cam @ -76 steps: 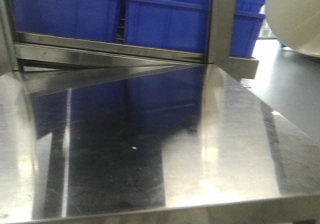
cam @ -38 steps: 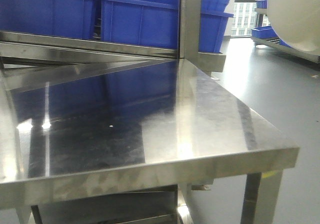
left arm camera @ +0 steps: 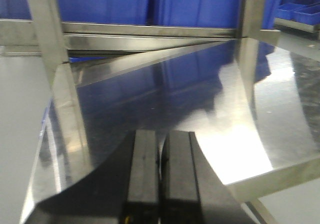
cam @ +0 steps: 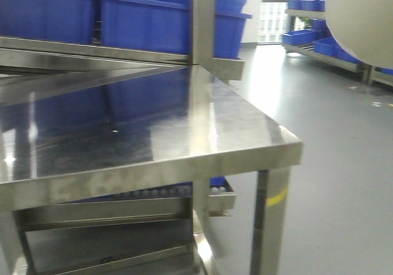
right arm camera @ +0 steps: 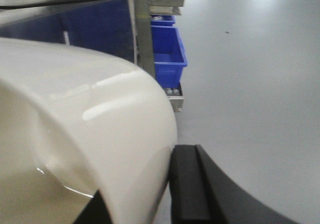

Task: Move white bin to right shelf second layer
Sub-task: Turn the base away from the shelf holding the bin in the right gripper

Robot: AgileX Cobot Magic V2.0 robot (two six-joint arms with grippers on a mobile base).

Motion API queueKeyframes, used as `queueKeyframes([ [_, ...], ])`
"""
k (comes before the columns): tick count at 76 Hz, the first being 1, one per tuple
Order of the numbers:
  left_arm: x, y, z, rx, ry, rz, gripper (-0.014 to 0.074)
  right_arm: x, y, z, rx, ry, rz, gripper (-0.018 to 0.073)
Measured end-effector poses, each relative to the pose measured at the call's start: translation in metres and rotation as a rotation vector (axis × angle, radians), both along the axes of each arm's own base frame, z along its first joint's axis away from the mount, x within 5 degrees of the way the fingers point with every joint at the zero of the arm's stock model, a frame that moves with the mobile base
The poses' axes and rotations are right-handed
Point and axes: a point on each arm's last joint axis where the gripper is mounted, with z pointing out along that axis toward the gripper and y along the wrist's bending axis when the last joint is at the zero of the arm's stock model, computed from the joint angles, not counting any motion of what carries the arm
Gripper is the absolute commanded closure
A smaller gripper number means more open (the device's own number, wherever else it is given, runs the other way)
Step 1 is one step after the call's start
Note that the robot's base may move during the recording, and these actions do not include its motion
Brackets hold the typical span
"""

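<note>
Swung right just now, counter [cam: 245, 134] slipping left and right shelf [cam: 325, 55] coming into sight far off, white bin [cam: 362, 17] held high in right pincer [right arm camera: 140, 199], left pincer [left arm camera: 160, 174] squeezed closed, empty.

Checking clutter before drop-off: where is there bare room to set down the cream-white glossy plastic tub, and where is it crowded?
The mirror-like flat steel table top is bare from its front edge back to the steel rack rail. Behind that rail it is crowded with blue rectangular plastic crates. The grey floor right of the table is open.
</note>
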Motion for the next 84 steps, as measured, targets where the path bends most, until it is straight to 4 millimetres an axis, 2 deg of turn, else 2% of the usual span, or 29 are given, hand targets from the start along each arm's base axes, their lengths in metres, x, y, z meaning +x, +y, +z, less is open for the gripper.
queueKeyframes([
  [84, 0.0, 0.0, 0.0, 0.0, 0.0, 0.0, 0.0512, -0.0003, 0.0, 0.0002, 0.0, -0.001, 0.0, 0.0511],
])
